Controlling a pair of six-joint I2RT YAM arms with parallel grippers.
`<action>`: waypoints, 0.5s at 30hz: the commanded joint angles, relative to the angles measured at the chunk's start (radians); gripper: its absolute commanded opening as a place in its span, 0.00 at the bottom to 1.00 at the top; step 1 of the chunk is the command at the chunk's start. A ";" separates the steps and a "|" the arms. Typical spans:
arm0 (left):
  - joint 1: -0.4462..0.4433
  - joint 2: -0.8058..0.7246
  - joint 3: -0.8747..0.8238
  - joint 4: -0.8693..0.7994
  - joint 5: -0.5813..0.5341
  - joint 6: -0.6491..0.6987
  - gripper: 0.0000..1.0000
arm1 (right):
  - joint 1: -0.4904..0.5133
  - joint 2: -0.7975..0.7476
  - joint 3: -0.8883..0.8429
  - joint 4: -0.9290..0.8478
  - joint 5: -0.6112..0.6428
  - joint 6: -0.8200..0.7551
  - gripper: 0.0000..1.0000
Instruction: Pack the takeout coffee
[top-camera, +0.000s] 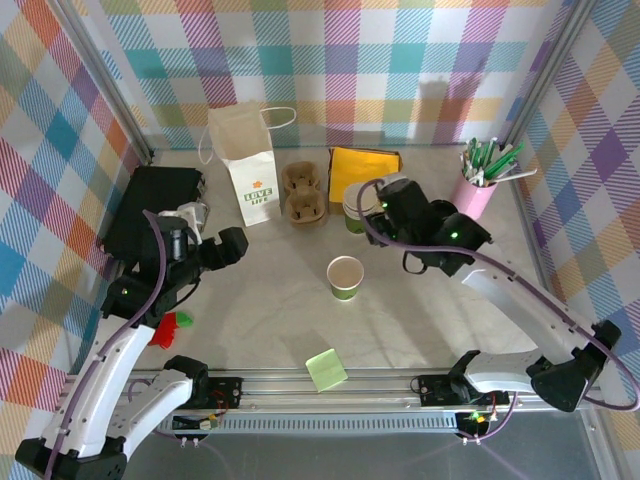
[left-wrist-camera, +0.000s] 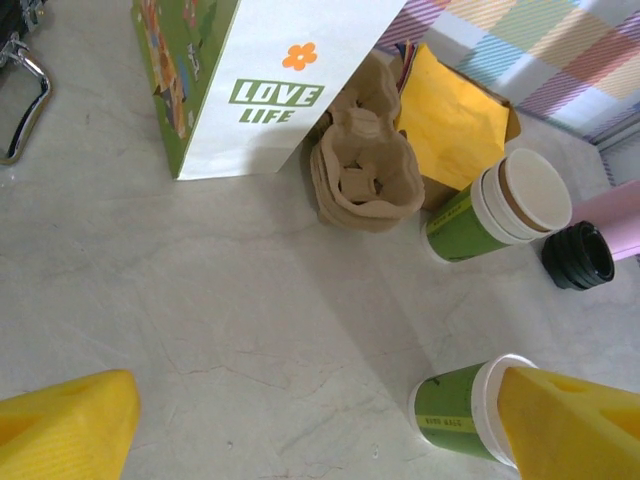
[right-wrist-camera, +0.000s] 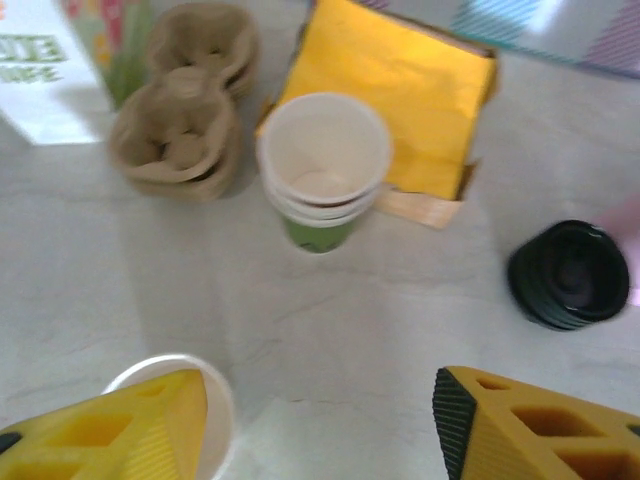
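Your right gripper (right-wrist-camera: 320, 425) hangs tilted down over the table, jaws apart and empty. The lidless takeout cup (top-camera: 345, 277) stands upright by one of its fingers. Your left gripper (left-wrist-camera: 318, 410), jaws wide, angles toward that cup. The black lids (right-wrist-camera: 570, 275) sit near the cup stack (right-wrist-camera: 322, 165).

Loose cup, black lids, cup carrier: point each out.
Loose cup (top-camera: 345, 272), top view, inside its open mouth.
Black lids (right-wrist-camera: 570, 275), right wrist view, centre of the top lid.
Cup carrier (left-wrist-camera: 362, 182), left wrist view, near pocket.
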 joint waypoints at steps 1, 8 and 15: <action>-0.009 -0.009 0.019 -0.013 -0.007 0.008 0.92 | -0.128 -0.026 0.002 -0.036 0.032 -0.039 0.65; -0.009 0.005 0.020 0.005 0.041 -0.011 0.92 | -0.370 0.009 -0.047 0.005 -0.045 -0.025 0.68; -0.009 -0.019 -0.001 0.013 0.051 -0.012 0.92 | -0.508 0.204 -0.011 0.052 -0.134 -0.021 0.62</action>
